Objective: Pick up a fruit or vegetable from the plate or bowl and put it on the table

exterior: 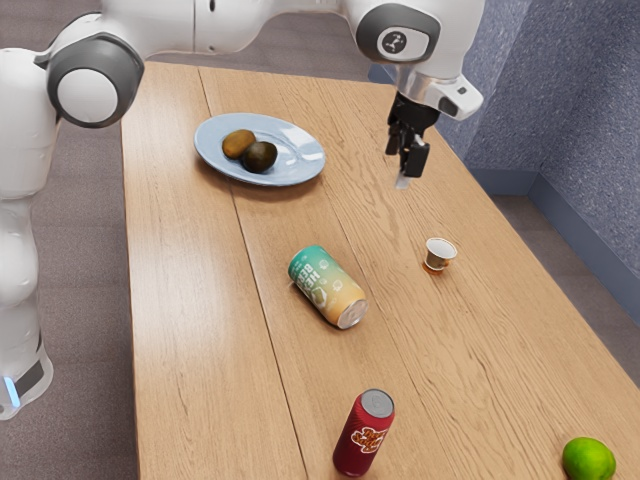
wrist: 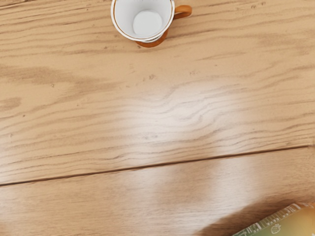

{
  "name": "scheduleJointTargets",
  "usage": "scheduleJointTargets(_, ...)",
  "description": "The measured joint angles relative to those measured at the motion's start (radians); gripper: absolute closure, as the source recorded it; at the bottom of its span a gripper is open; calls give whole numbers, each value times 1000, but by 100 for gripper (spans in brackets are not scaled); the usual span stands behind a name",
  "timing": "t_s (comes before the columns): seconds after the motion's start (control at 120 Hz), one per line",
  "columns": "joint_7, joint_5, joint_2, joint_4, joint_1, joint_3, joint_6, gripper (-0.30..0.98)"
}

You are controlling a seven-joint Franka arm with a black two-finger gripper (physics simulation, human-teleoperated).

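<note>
Claw [exterior: 405, 164] above table [exterior: 185, 320], open or closed I cannot tell, 2 fruits [exterior: 260, 157] on blue plate [exterior: 303, 150]

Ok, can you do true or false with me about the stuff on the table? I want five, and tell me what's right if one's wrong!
1. The teal-and-orange drink can is lying on its side. True.
2. The shiny dark red can is tipped over. False: the red can is standing up.
3. A brown oval fruit or vegetable and a darker one are on the pale blue plate. True.
4. The round bright green fruit is on the plate too. False: the green fruit is on the wooden table.
5. The little white-and-orange cup has a handle. True.
</note>
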Motion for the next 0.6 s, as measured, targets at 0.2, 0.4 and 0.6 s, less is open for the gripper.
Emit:
scheduleJointTargets(0.2,-13,-62,-140,-202,-7,166,-16,0)
scheduleJointTargets(0.4,-52,-133,-369,-499,15,337,2,0)
scheduleJointTargets(0.6,-84,-183,-414,-638,80,408,36,0)
